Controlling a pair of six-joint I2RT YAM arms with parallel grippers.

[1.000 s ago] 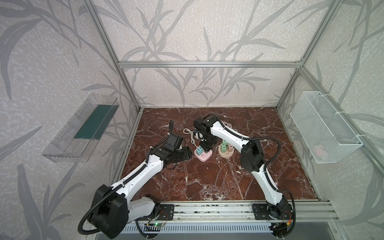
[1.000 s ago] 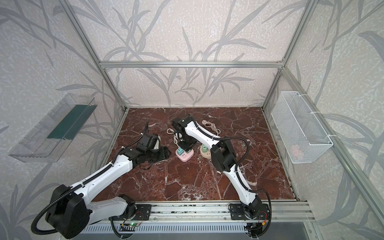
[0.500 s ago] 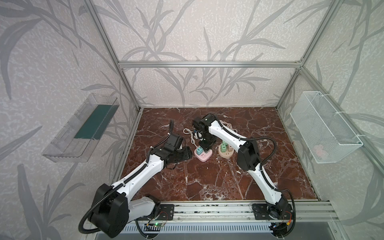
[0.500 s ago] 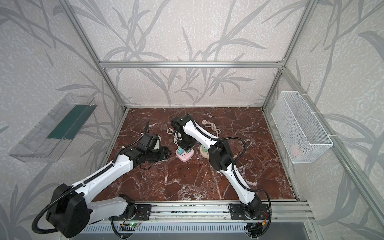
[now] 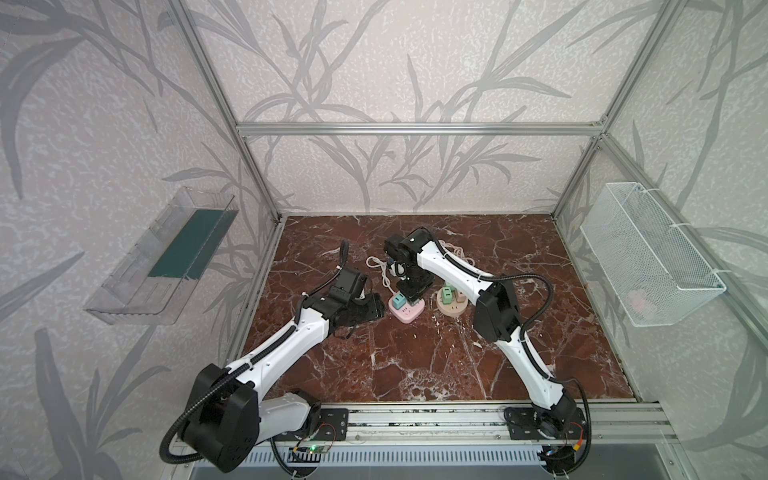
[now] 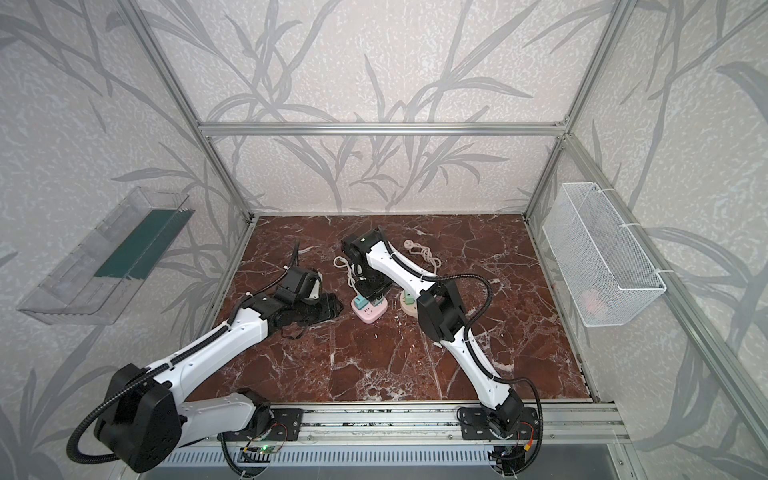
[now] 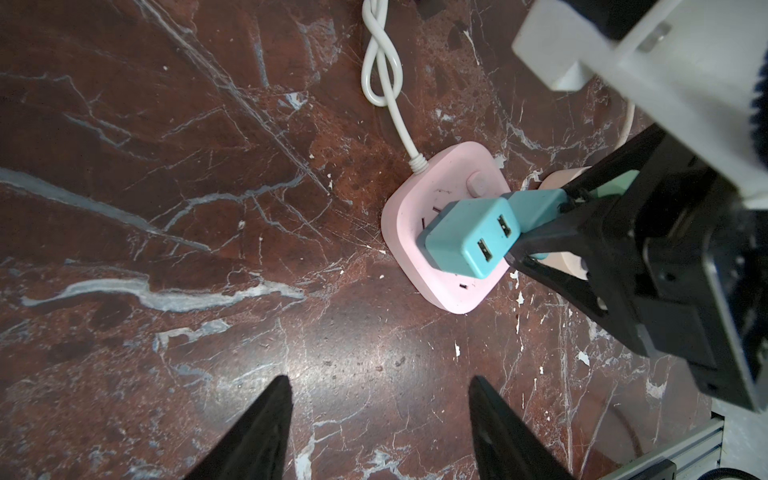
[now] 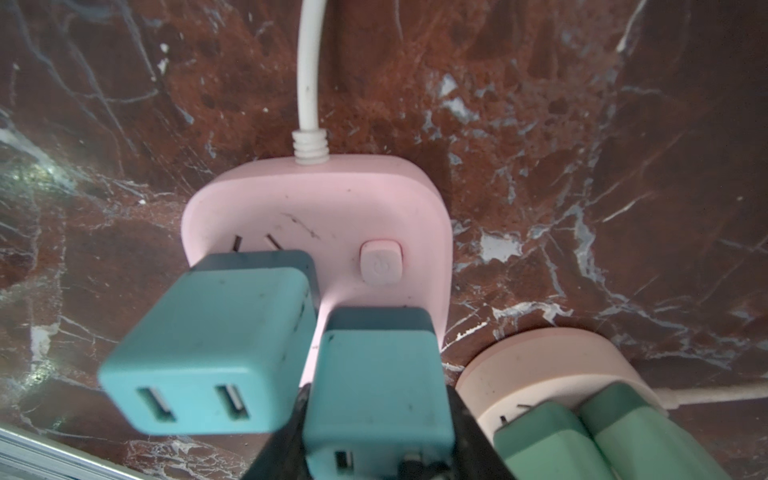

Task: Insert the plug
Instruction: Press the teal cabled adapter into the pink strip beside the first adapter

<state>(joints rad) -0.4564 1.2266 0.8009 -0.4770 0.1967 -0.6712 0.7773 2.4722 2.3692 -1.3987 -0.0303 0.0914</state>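
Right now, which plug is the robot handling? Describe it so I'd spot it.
On the red marble floor, find the square pink socket block near the middle. Of two blue plugs there, yours is the plug pinched in the right gripper; its twin stands free.

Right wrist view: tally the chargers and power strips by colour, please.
Blue chargers: 2
Green chargers: 2
Pink strip: 1
Beige strip: 1
Total: 6
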